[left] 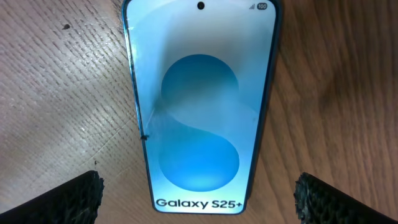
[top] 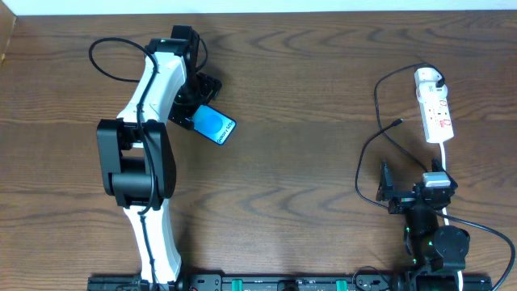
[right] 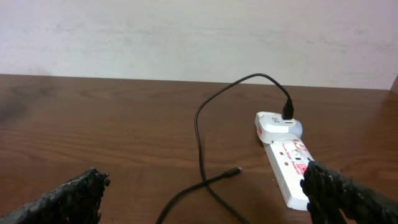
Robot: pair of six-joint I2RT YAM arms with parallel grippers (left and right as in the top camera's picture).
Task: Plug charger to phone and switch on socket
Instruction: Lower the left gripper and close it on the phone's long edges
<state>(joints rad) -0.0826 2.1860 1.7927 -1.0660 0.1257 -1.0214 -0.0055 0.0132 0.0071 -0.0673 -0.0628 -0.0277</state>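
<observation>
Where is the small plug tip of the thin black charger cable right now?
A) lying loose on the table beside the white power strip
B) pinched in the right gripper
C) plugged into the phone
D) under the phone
A: the small plug tip of the thin black charger cable lies bare on the brown wooden table, left of the narrow white power strip.

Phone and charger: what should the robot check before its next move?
1. Left hand open, fingers either side of the phone: ok.
2. Phone flat on table, screen up: ok.
3. Right hand open and empty: ok.
4. Charger plug tip lying free on table: ok.
5. Adapter seated in socket: ok.
6. Socket switched on: cannot tell.
</observation>
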